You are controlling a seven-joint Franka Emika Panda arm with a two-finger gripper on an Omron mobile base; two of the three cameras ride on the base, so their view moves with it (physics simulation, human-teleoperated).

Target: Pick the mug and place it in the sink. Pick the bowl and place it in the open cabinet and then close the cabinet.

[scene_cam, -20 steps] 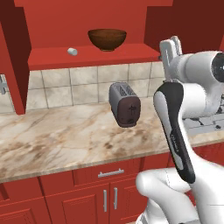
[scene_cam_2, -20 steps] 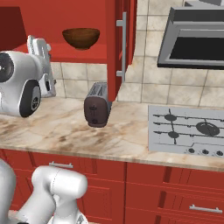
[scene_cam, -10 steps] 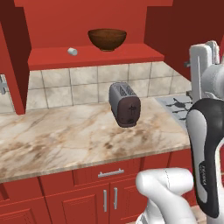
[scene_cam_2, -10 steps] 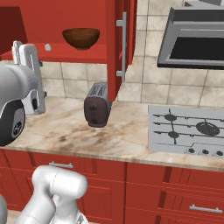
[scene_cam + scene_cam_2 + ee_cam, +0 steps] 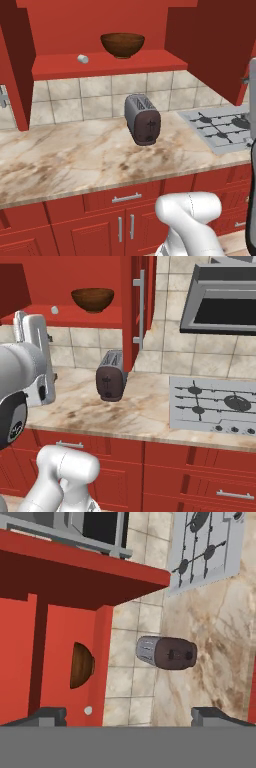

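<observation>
Kitchen fittings, colours and surface patterns

Bowl [image 5: 122, 44]: glossy dark brown. Cabinet [image 5: 107, 65]: red inside and out, door with a silver bar handle [image 5: 141, 308]. Small cylinder [image 5: 83, 59] on the shelf: pale grey-white. Toaster [image 5: 143, 119]: grey metal shell, dark brown end face. Counter [image 5: 75, 157]: beige marble with brown and white veining. Backsplash [image 5: 90, 97]: beige mottled square tiles. Stove top [image 5: 212, 404]: light grey, black burner grates. Base cabinets [image 5: 190, 471]: red, silver handles.

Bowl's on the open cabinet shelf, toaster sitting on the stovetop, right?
Not quite. The bowl is on the open cabinet's shelf, but the toaster stands on the marble counter, left of the stovetop. The left base view shows it.
</observation>
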